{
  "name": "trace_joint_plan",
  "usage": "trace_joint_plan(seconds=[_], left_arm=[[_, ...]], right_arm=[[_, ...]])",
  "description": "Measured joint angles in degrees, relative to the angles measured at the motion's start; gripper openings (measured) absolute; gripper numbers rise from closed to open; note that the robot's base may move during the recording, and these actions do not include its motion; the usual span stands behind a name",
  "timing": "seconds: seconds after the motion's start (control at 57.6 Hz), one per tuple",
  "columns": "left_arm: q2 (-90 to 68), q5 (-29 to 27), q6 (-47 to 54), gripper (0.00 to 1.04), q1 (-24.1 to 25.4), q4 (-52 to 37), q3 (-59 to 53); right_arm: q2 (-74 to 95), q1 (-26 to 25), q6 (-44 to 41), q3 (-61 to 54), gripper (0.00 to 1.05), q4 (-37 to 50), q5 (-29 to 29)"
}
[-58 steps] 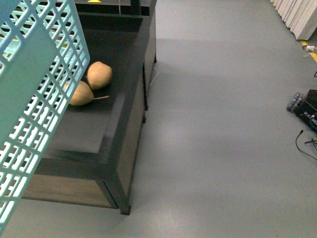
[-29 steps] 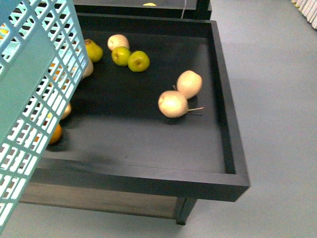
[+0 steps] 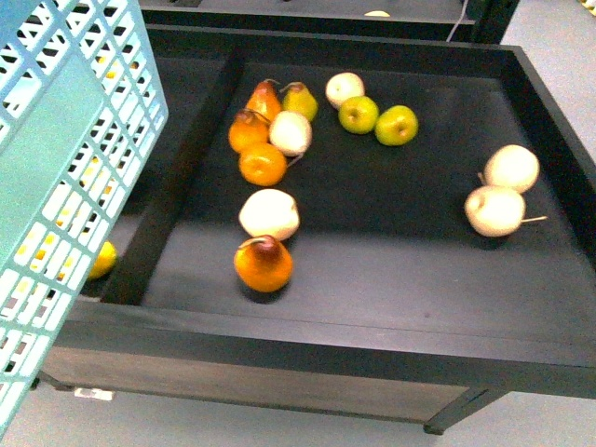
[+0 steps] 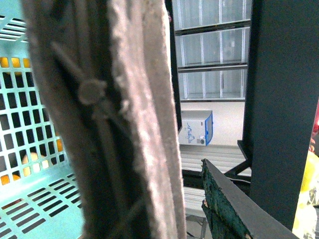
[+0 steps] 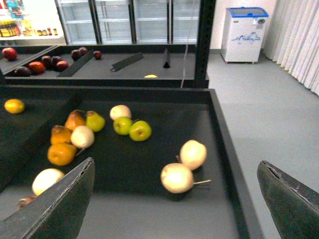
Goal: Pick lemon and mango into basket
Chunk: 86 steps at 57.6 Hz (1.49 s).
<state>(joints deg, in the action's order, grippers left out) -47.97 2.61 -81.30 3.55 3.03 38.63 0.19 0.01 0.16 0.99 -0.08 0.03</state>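
We saw the lemon (image 3: pixel 104 259) just beside the tilted basket (image 3: pixel 56 130), half hidden by its wall, long axis unclear. Our right gripper (image 5: pixel 175 164) held its fingers spread; of the left gripper (image 4: pixel 224 204) we could not tell

Right wrist camera first: the right gripper (image 5: pixel 175 162) shows two fingers (image 5: pixel 57 206) in matt charcoal, broad wedges narrowing to blunt tips, with paler scuffed lines along their inner edges. Over to the left wrist camera, and one left finger (image 4: pixel 232 209) is in shot (its partner is hidden). Its inner pad is rough, speckled dark green, chipped pale near the tip, with a smooth dark grey band along the upper edge.
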Motion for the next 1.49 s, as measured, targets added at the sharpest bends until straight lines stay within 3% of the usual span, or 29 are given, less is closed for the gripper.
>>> trace_joint_plan(seconds=[1.492], left_arm=[[0.07, -0.02, 0.04, 0.29, 0.02, 0.0, 0.02]], right_arm=[[0.02, 0.0, 0.0, 0.0, 0.96, 0.0, 0.0]])
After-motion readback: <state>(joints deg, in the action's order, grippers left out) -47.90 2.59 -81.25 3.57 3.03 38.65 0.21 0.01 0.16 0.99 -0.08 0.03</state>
